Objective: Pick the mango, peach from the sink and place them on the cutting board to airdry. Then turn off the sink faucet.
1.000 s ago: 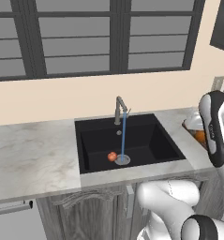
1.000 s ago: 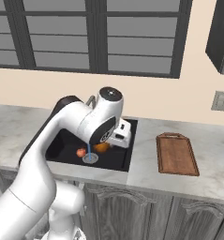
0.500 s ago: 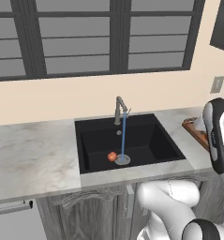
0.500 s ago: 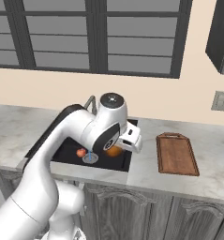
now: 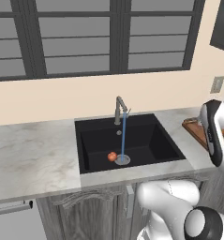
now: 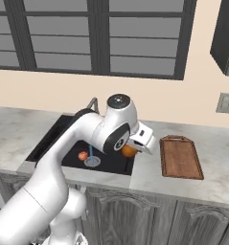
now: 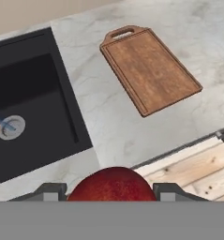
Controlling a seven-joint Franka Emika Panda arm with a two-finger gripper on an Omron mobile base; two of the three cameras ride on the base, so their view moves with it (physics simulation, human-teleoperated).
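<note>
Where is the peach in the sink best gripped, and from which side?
Grip the peach across its widest middle, coming straight down from above: it is small and round, and lies low on the floor of the deep sink beside the drain.

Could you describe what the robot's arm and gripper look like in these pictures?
The arm is glossy white with rounded, bulky links and dark grey joint rings; a dark round cap tops the wrist joint. A boxy white hand carries the gripper, whose two small dark grey fingertips are blocky. No cables or markings are visible.
</note>
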